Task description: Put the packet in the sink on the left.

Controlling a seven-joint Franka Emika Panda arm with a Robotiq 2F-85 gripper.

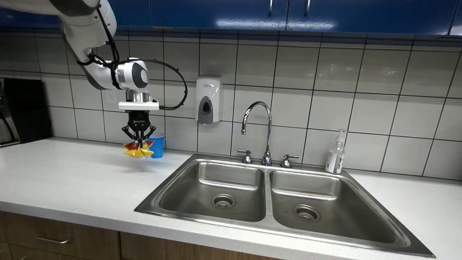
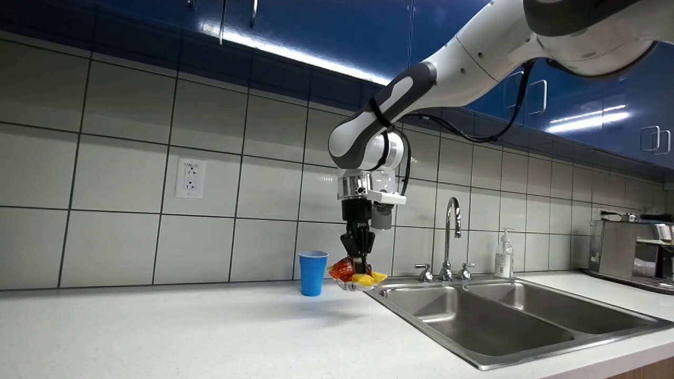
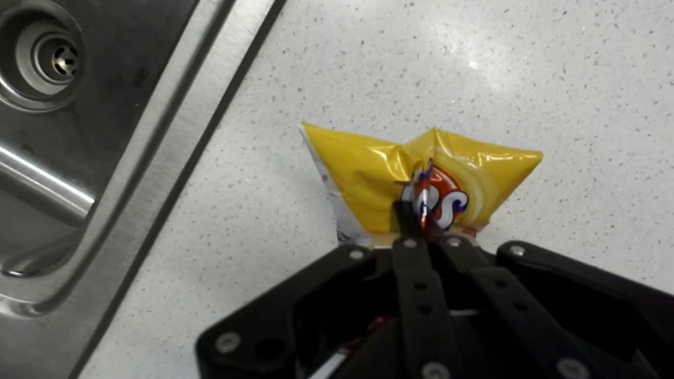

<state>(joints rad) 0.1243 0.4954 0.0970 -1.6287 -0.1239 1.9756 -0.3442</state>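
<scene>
The packet is a crinkled yellow and red bag. It shows in both exterior views and in the wrist view. My gripper is shut on the packet's middle and pinches a fold of it, also seen in the wrist view. The packet hangs a little above the white counter, with a shadow below. The steel sink has two basins. The left basin lies beside the packet and also shows in an exterior view. The wrist view shows a basin with its drain.
A blue cup stands close behind the packet and also shows in an exterior view. The faucet rises behind the sink. A wall soap dispenser and a pump bottle are at the back. Blue cabinets hang above.
</scene>
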